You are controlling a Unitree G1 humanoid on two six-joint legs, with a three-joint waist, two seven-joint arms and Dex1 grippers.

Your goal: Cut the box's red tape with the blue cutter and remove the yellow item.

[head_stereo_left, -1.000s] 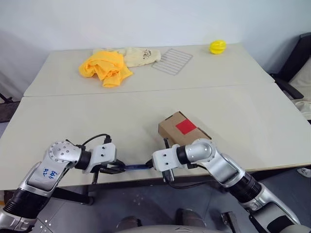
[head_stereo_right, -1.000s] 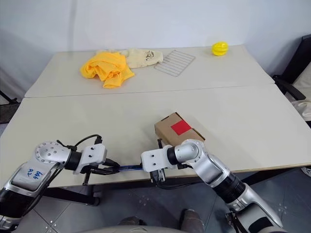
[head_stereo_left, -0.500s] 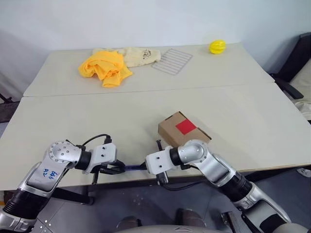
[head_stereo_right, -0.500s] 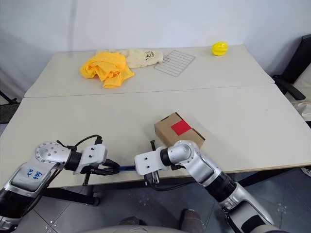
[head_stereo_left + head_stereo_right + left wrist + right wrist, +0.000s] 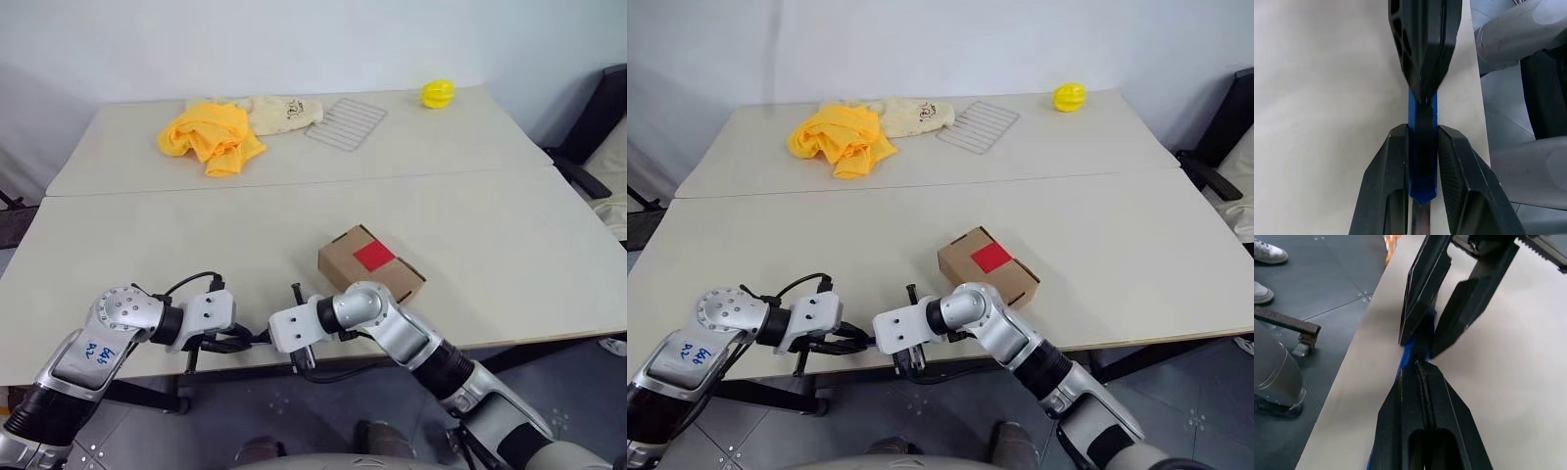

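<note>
The box (image 5: pixel 343 258), brown cardboard, lies shut near the table's front edge with the red tape (image 5: pixel 373 257) across its lid. Left of it, at the very front edge, my left gripper (image 5: pixel 245 341) is shut on the blue cutter (image 5: pixel 1422 192), its fingers (image 5: pixel 1396 161) clasping both sides. My right gripper (image 5: pixel 263 336) faces it, shut, tips resting on the cutter (image 5: pixel 1411 348) just ahead of the left fingertips. The yellow item is at the table's back right.
At the back of the table (image 5: pixel 196 245) lie a yellow cloth (image 5: pixel 211 137), a cream bag (image 5: pixel 284 113), a wire rack (image 5: pixel 346 122) and a lemon-yellow round object (image 5: pixel 438 94). A dark chair (image 5: pixel 598 147) stands off the right side. Floor lies just past the front edge.
My right gripper has slid left along the front edge, away from the box, until its tips meet the left gripper over the cutter. The left gripper has stayed put.
</note>
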